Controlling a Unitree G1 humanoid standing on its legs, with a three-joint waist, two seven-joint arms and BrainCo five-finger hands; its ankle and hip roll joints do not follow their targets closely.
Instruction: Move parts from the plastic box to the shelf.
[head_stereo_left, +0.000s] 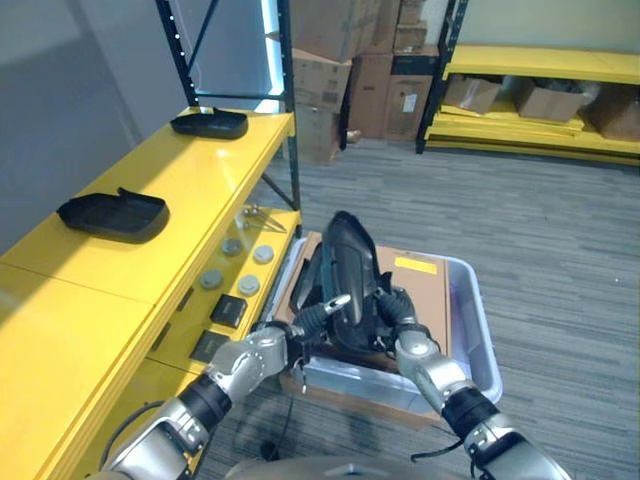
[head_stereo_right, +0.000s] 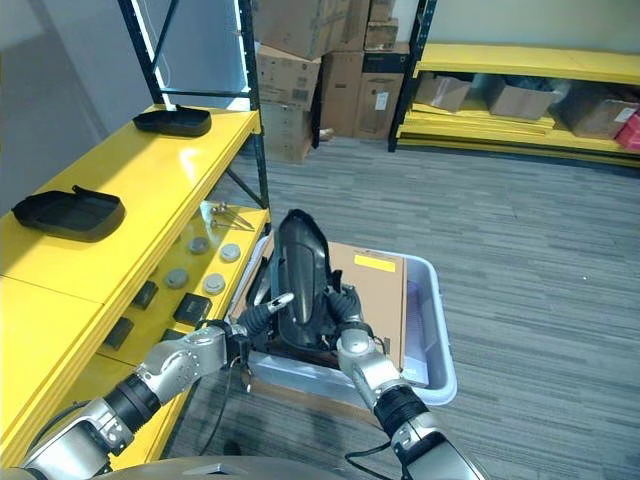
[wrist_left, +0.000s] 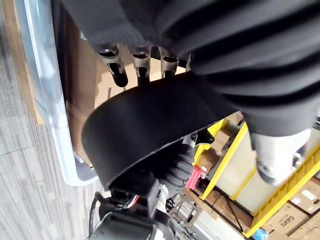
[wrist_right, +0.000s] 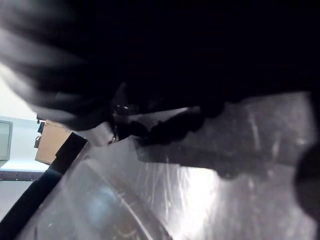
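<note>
Grey ribbed carpet, clear plastic box (head_stereo_left: 470, 330), glossy curved black part (head_stereo_left: 345, 275) clasped upright by left hand (head_stereo_left: 305, 325) and right hand (head_stereo_left: 400, 315).

Both eye views are looking down from the head, sharing the plastic box (head_stereo_left: 470, 330) and yellow shelf (head_stereo_right: 130, 190) — each wrist camera is peering along its own arm from very close.

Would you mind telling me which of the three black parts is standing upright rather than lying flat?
The part over the plastic box, held between both hands; the other two parts lie flat on the yellow shelf.
</note>
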